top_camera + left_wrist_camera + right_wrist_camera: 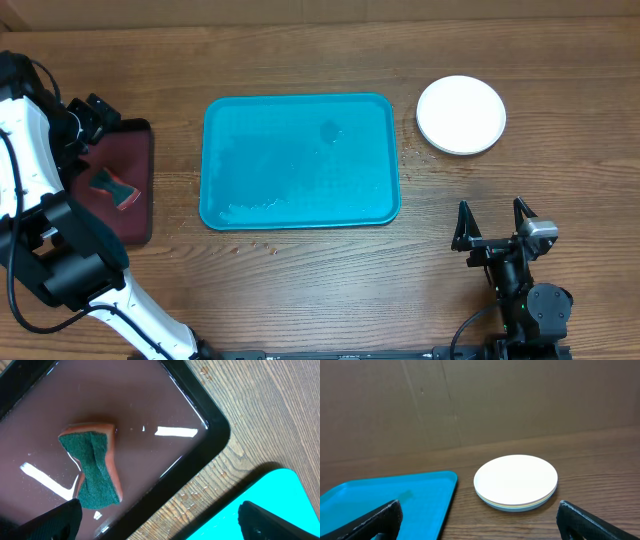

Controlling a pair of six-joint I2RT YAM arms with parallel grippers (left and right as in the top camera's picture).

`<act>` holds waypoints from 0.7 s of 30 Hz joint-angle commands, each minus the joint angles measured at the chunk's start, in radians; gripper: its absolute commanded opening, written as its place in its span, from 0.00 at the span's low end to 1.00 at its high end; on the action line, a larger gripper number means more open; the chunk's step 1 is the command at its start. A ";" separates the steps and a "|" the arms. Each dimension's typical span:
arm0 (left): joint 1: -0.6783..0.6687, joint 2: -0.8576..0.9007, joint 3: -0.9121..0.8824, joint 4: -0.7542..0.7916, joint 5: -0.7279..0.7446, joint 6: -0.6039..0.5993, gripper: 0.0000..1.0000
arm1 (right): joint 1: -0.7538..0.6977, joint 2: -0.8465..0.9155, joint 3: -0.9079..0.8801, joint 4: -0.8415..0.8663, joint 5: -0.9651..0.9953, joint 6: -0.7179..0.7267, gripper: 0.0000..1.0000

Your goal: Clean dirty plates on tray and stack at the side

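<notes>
Overhead: the plates (461,115) sit stacked, white on top, just right of the tray (300,160).
Left wrist: left gripper (160,522) jaws apart, above a sponge (95,467) left of the tray.
Right wrist: right gripper (480,520) jaws apart, facing the stack.

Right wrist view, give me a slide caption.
Open right pincer faces stacked plates, white on top, beside the turquoise tray.

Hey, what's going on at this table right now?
Nothing is held right now: the left gripper and right gripper are both open. The plates sit stacked on the table beside the blue tray, white one on top. The sponge lies on the dark red tray, below the left gripper.
</notes>
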 commanded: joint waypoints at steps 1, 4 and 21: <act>0.003 -0.017 -0.003 0.002 0.008 0.019 1.00 | 0.002 -0.011 -0.011 0.003 0.010 -0.008 1.00; 0.003 -0.016 -0.003 0.002 0.008 0.019 1.00 | 0.002 -0.011 -0.010 0.000 0.037 -0.009 1.00; 0.003 -0.017 -0.003 0.002 0.008 0.019 1.00 | 0.002 -0.011 -0.010 -0.003 0.059 -0.205 1.00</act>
